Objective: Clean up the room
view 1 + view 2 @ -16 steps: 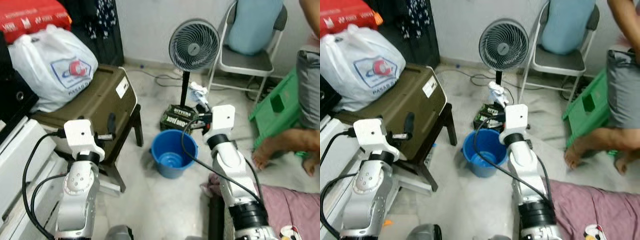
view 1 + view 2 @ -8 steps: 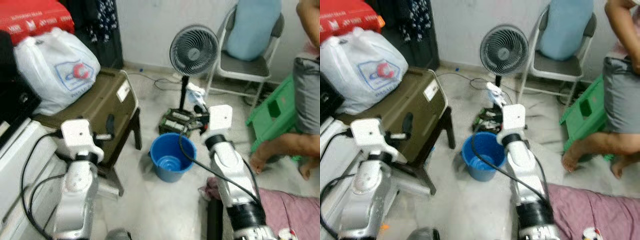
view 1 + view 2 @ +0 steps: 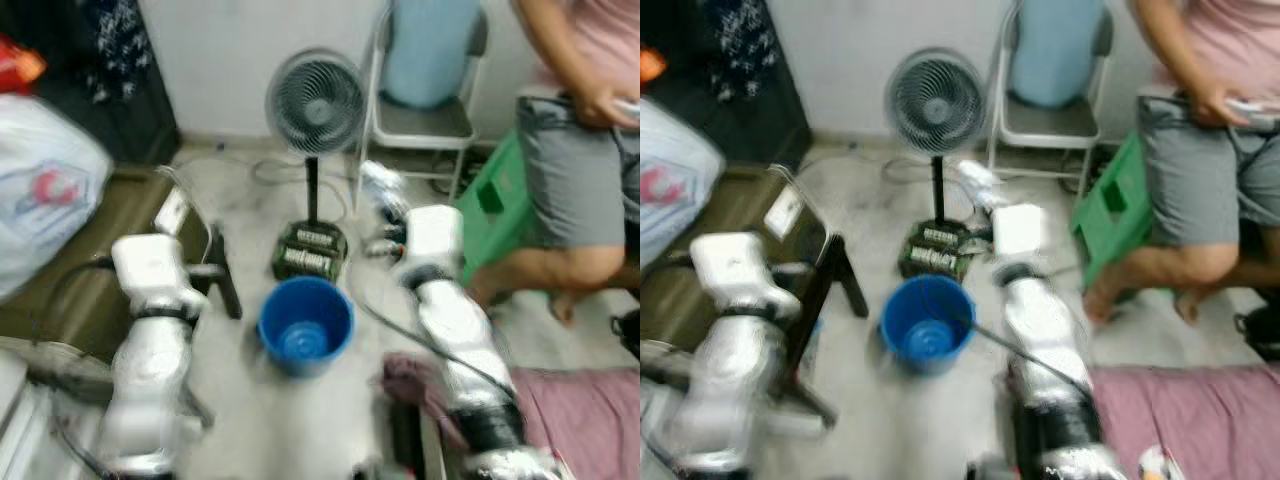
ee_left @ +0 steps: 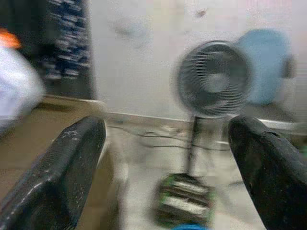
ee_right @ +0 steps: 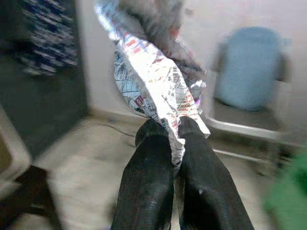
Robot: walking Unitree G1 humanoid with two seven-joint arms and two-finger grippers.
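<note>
My right gripper point(image 5: 176, 139) pinched a crumpled printed wrapper point(image 5: 153, 91) upright, beyond the blue bucket point(image 3: 304, 323).

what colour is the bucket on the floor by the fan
Blue. The bucket shows best in the left eye view, in front of the fan's base.

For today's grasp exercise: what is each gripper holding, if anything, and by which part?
The right gripper pinches a crumpled printed wrapper by its lower edge, fingers shut on it. The left gripper is open and holds nothing.
</note>
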